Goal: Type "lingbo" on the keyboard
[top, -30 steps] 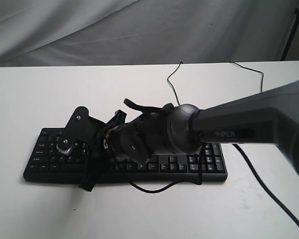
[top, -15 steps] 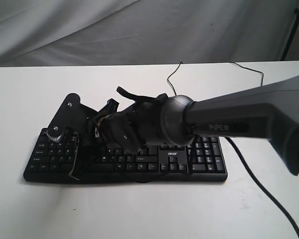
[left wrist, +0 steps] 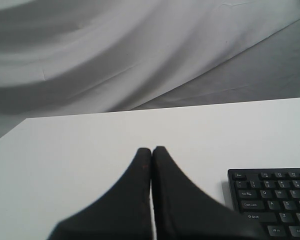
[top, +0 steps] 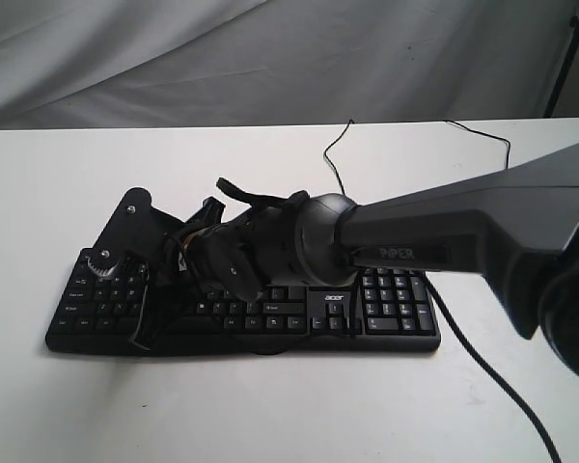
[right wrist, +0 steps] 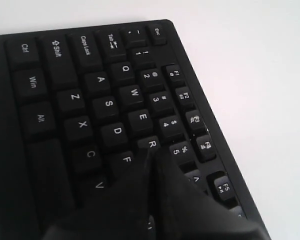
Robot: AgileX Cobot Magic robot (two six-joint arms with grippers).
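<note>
The black keyboard (top: pixel 396 309) lies across the white table, its number pad to the right. My right arm reaches over it from the right, hiding its middle keys. The right gripper (top: pixel 140 289) points toward the keyboard's left end. In the right wrist view the keyboard (right wrist: pixel 90 100) fills the picture, and the right gripper (right wrist: pixel 152 150) is shut and empty, its tips right beside the R key. Contact with a key cannot be made out. The left gripper (left wrist: pixel 151 148) is shut and empty over bare table, left of the keyboard (left wrist: pixel 275 200). It is out of the exterior view.
The keyboard's thin black cable (top: pixel 333 154) runs to the table's back edge. A thicker black cable (top: pixel 502 376) trails off the front right. A grey cloth (top: pixel 270 58) hangs behind the table. A dark stand leg (top: pixel 565 58) is at the back right.
The right arm has swung left along the keyboard, carrying its shut gripper from the middle-left keys toward the left end. More of the keys near the acer logo now show.
</note>
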